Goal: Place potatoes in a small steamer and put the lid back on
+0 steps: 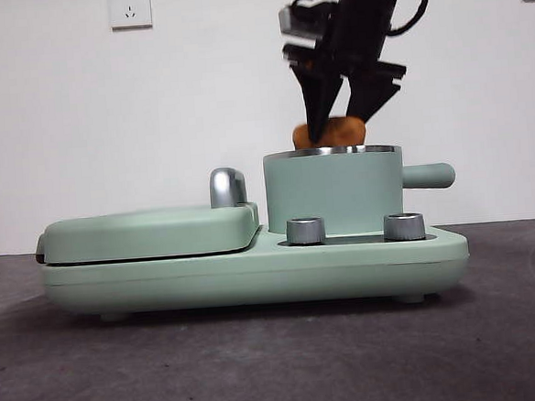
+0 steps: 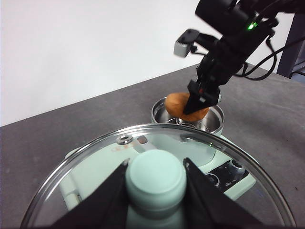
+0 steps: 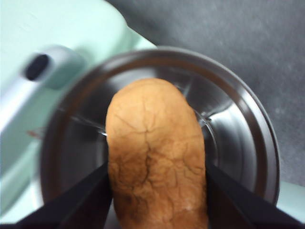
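Right gripper [image 1: 338,122]: above the steamer's mouth, jaws clamped on the two flanks of the potato, coming down from the top of the front view
Potato [image 3: 155,157]: orange-brown, cracked skin, held lengthwise between the jaws; its lower part is level with the steel rim, the rest above it; contact with the pot's floor cannot be told
Small steamer [image 1: 334,189]: mint-green pot, upright on the right half of the appliance base [image 1: 254,273], stubby handle pointing toward the base's right end; bare steel inside
Left gripper [image 2: 156,167]: well apart from the pot, jaws closed on the mint-green knob of the lid
Lid [image 2: 95,157]: glass with steel rim, held nearly on edge in the air, off the pot
Griddle cover [image 1: 150,232]: shut, on the left half of the base, chrome handle beside the pot
Two silver dials [image 1: 306,231]: on the base's front ledge below the pot
Bench [image 1: 261,366]: dark grey, carries the appliance
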